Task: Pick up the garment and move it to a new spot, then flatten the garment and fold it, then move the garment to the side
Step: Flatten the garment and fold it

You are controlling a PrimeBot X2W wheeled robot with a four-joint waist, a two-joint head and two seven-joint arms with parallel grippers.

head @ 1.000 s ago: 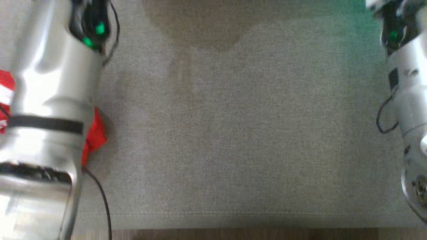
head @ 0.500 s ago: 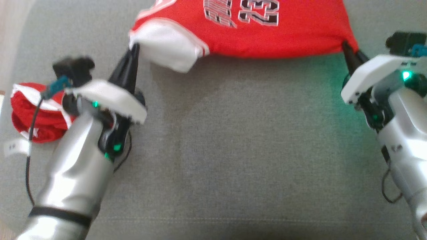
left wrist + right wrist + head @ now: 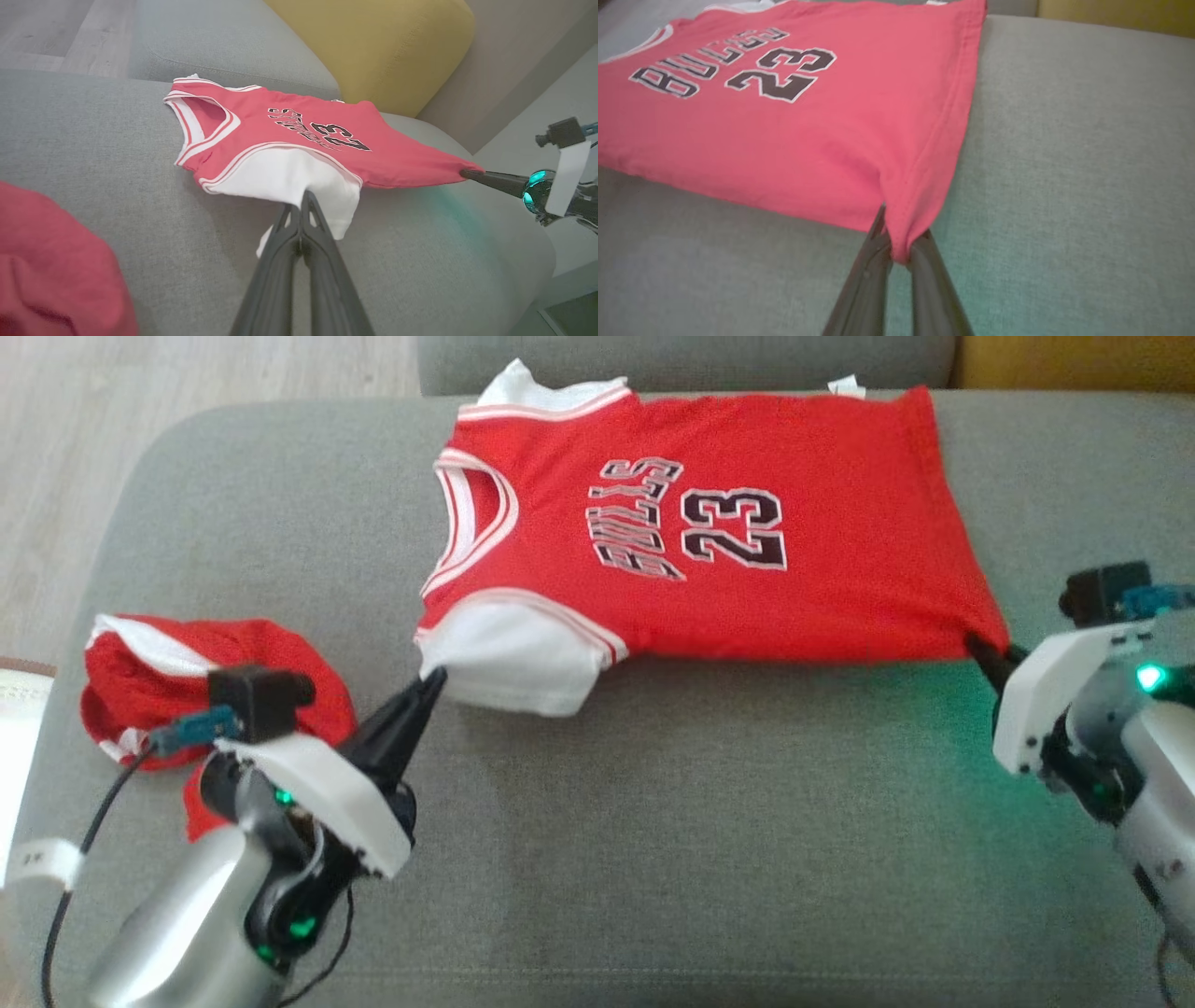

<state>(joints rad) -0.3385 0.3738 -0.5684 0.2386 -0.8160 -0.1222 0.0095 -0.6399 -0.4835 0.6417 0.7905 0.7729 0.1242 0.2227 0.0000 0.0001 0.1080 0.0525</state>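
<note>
Left hand is clamped shut on the white sleeve of the red jersey, arm reaching in low from bottom left, and the right hand is pinched tight on the hem corner, fingers pointing up-left. Jersey lies spread on the grey sofa cushion, stretched between them. Compared with half a second back the grips look the same, but both arms have moved and the head camera has tilted up so the whole jersey shows.

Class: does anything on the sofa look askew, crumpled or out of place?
The jersey lies flat, but its white sleeve is bunched where the left gripper pinches it, and the right gripper draws a hem corner into a point. A second red garment sits crumpled at the left end of the sofa.
</note>
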